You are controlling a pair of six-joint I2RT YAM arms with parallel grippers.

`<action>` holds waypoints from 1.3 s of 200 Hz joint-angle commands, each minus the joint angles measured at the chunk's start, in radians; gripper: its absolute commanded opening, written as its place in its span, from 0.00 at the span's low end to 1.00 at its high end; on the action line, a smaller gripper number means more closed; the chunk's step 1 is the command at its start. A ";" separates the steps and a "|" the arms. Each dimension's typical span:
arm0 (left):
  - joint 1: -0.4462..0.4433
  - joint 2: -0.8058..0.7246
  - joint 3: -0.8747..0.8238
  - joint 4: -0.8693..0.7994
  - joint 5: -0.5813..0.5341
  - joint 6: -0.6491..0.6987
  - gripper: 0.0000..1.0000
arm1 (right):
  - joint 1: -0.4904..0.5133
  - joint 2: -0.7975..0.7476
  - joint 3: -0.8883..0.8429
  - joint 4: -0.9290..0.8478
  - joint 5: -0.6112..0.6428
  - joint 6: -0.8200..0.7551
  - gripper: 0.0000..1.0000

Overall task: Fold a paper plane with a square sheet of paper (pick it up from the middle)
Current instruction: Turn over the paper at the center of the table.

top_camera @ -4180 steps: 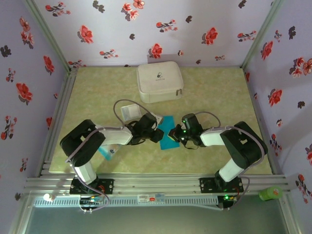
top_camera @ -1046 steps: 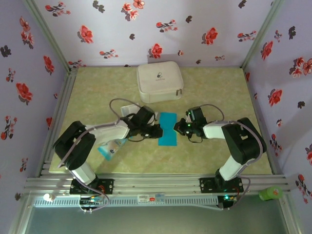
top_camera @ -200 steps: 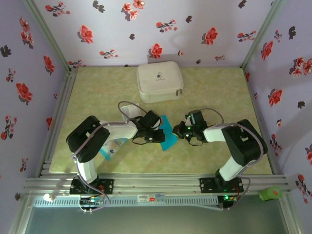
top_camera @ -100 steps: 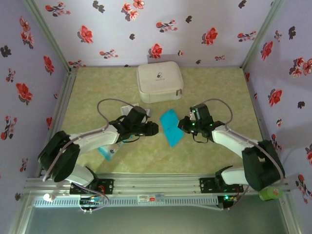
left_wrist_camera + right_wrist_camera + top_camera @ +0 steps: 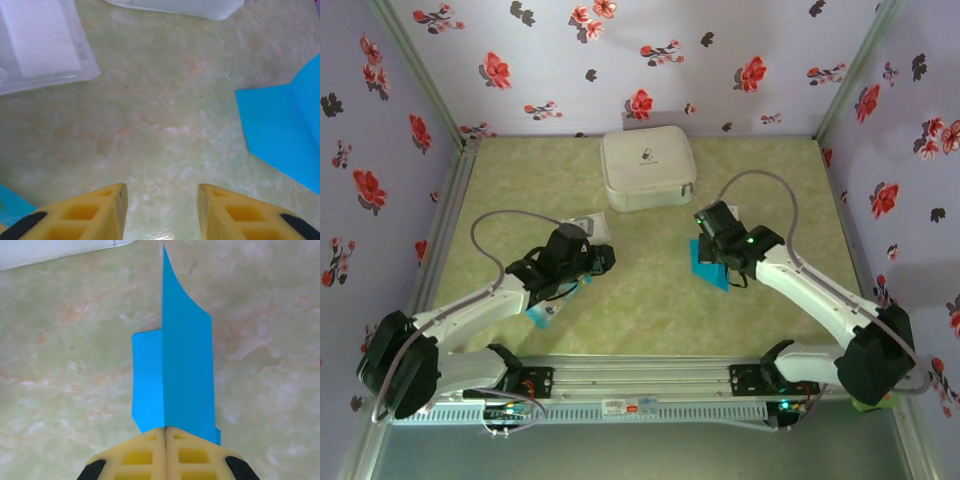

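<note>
- Top view: the left tool (image 5: 603, 258) sits left of centre over the green counter (image 5: 640, 300). Its fingers stand narrowly apart with nothing between them.
- Top view: the right tool (image 5: 708, 255) sits right of centre, pinched tight on the blue paper (image 5: 705, 270). The paper shows as a small bright patch at the lower left edge of that tool.
- Top view: a white case (image 5: 647, 168) lies in the upper middle, well apart from both tools. A small translucent square (image 5: 588, 226) lies just above the left tool. A pale blue-and-white packet (image 5: 545, 312) lies to its lower left, beside the arm.
- Left wrist view: the left tool (image 5: 160, 202) comes in at the bottom edge. Its two yellow fingers (image 5: 95, 210) have a moderate gap, and bare counter (image 5: 160, 125) shows through it.
- Left wrist view: the blue paper (image 5: 285, 130) is at the right edge, well clear of the fingers, with a crease across it. The translucent square (image 5: 40, 45) fills the upper left corner, and the white case (image 5: 175, 5) lines the top edge.
- Right wrist view: the right tool (image 5: 165, 442) is at bottom centre, its yellow fingers pressed together on the near end of the blue paper (image 5: 180, 375).
- Right wrist view: the paper runs up the middle to a pointed tip near the top. It is creased lengthwise, with a shorter flap on the left. Whether the tip touches the counter (image 5: 65, 365) I cannot tell.
- Right wrist view: an edge of the white case (image 5: 50, 250) crosses the upper left corner.
</note>
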 commanded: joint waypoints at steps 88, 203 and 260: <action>0.038 -0.133 -0.086 -0.065 -0.104 0.015 0.49 | 0.192 0.258 0.066 0.025 -0.058 -0.032 0.00; 0.118 -0.130 -0.056 -0.149 -0.100 0.003 0.70 | 0.258 0.367 0.084 0.244 -0.301 -0.063 0.03; 0.166 -0.142 -0.066 -0.112 -0.057 -0.018 1.00 | 0.259 0.349 0.045 0.264 -0.422 -0.127 0.22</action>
